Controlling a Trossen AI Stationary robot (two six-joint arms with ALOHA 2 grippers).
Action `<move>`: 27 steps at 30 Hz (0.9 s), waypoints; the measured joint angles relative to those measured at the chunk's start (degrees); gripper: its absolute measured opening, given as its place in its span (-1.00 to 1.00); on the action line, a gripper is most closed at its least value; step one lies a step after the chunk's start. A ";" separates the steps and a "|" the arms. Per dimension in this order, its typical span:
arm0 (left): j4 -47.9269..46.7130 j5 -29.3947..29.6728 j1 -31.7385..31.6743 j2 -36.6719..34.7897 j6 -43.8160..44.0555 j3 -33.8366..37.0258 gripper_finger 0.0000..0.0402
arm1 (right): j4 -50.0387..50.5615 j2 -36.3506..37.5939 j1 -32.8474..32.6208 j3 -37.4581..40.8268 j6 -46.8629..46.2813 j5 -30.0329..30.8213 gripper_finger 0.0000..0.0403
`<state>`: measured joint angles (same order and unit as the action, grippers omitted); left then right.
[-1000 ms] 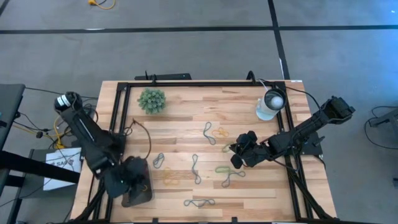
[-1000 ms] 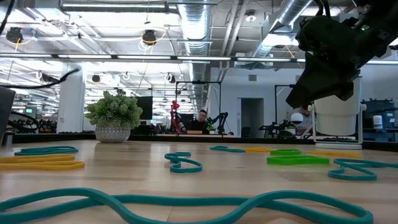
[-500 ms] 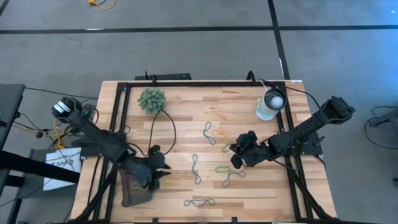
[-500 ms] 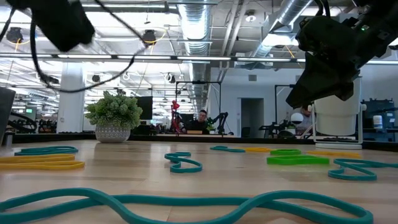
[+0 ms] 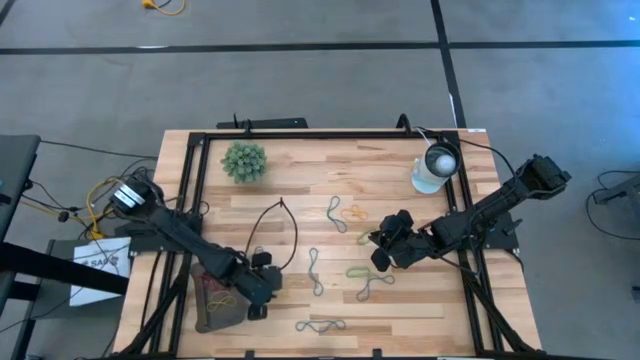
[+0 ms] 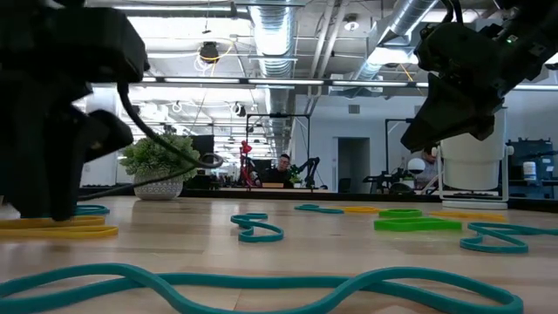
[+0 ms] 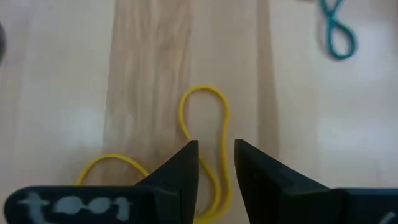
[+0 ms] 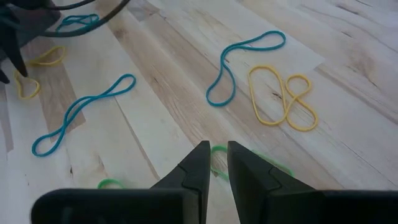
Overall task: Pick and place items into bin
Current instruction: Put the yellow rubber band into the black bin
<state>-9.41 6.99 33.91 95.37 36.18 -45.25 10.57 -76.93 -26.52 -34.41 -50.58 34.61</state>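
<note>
I am starting at the left of the high view, where the bin (image 5: pixel 225 318) is sitting at about 8 o'clock on the table (image 5: pixel 300 180), hard by the near-left corner. I can see something reddish and yellow lying in it, but I cannot make out what.

Just at 3 o'clock of the bin, the left gripper (image 5: pixel 262 287) is hanging low over the boards. In its wrist view the two fingers (image 7: pixel 180 165) are standing a little apart with bare wood showing between them. A yellow band (image 7: pixel 204 88) is lying flat on the wood and running under that gap. I am reading the gripper as open, with nothing in its grasp.

Moving toward the centre, I am seeing blue-grey bands (image 5: pixel 314 270) strewn about. Another one (image 5: pixel 320 325) is lying at 6 o'clock near the front edge, and a yellow one (image 5: pixel 355 213) at about 1 o'clock of the centre.

Farther right, the right gripper (image 5: pixel 380 248) is hovering at 3 o'clock of the centre. Its fingers (image 8: pixel 198 163) are parted by a narrow slit and holding nothing. A green band (image 5: pixel 358 271) is lying close at its 7 o'clock.

At 11 o'clock the green plant ball (image 5: pixel 244 161) is standing, and at 1 o'clock the white lamp (image 5: pixel 437 165).
</note>
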 joint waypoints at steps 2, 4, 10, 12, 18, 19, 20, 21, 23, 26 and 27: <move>-0.34 0.70 -0.13 0.53 0.00 0.01 -0.55 | -0.20 0.00 0.00 0.00 -0.01 0.00 -0.75; -0.29 1.58 -0.39 0.47 0.04 0.00 -0.55 | -0.28 0.00 0.00 0.00 -0.01 0.02 -0.75; -0.28 3.86 -1.51 0.47 -1.90 0.00 -0.55 | -0.33 0.00 0.02 0.00 0.00 0.11 -0.75; -0.02 3.86 -1.93 0.47 -1.97 0.00 -0.55 | -0.33 0.00 0.02 0.00 -0.01 0.11 -0.75; 0.64 4.30 -2.09 0.47 -1.97 0.00 -0.55 | -0.33 0.00 0.02 0.00 0.02 0.15 -0.75; 1.04 4.47 -2.09 0.47 -1.97 0.00 -0.55 | -0.33 0.00 0.02 0.00 0.02 0.15 -0.75; 1.57 4.87 -2.06 0.47 -1.97 0.00 -0.55 | -0.33 0.00 0.02 0.00 0.02 0.15 -0.75; 2.13 5.21 -2.05 0.62 -1.96 0.00 -0.55 | -0.33 0.00 0.02 0.00 0.02 0.15 -0.75; 3.27 5.51 -2.02 1.49 -1.97 0.00 -0.55 | -0.33 0.00 0.02 0.00 0.04 0.15 -0.75; 4.60 6.20 -1.98 3.67 -1.96 -0.04 -0.55 | -0.25 0.00 0.02 0.00 0.04 0.15 -0.75; 4.84 6.55 -1.96 4.37 -2.05 -0.13 -0.55 | -0.26 0.00 0.02 0.00 0.04 0.15 -0.75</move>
<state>-4.57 13.54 31.95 99.73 34.14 -45.39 10.31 -76.93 -26.50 -34.41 -50.54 34.76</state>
